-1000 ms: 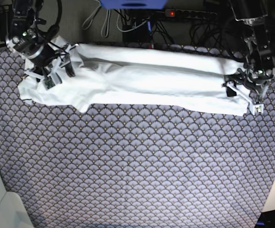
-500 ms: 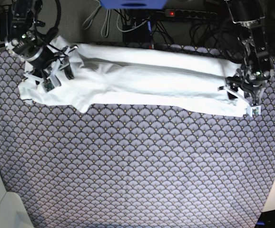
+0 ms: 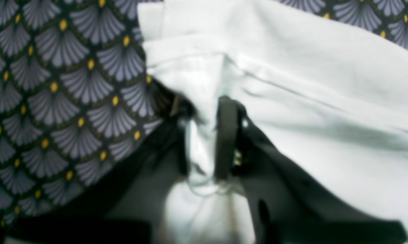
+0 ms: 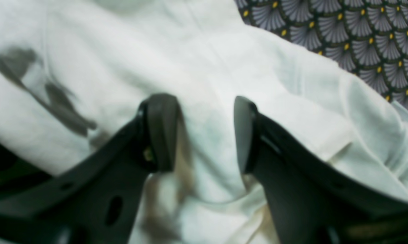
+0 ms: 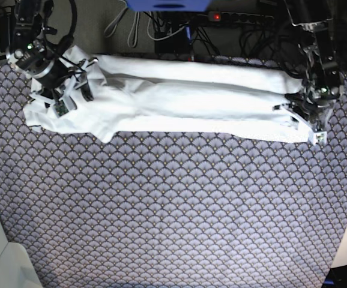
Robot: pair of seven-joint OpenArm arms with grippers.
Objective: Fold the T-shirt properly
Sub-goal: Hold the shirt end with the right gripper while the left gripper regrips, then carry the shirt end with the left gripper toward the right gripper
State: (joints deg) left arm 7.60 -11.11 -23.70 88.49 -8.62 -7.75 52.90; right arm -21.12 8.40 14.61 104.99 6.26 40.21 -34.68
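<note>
Patterned cloth (image 5: 173, 210) underlies the T-shirt (image 5: 185, 99), pinched at one end.

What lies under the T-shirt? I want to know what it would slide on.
The T-shirt lies on a fan-patterned cloth, visible in front of it and at both ends. The part directly beneath the shirt is covered, so anything between them cannot be seen.

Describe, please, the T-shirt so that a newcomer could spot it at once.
Look at the fan-patterned tablecloth; along its far edge lies a long band of cloth, the T-shirt, stretched between the two arms. It is the only white fabric there, plain and wrinkled, folded lengthwise.
</note>
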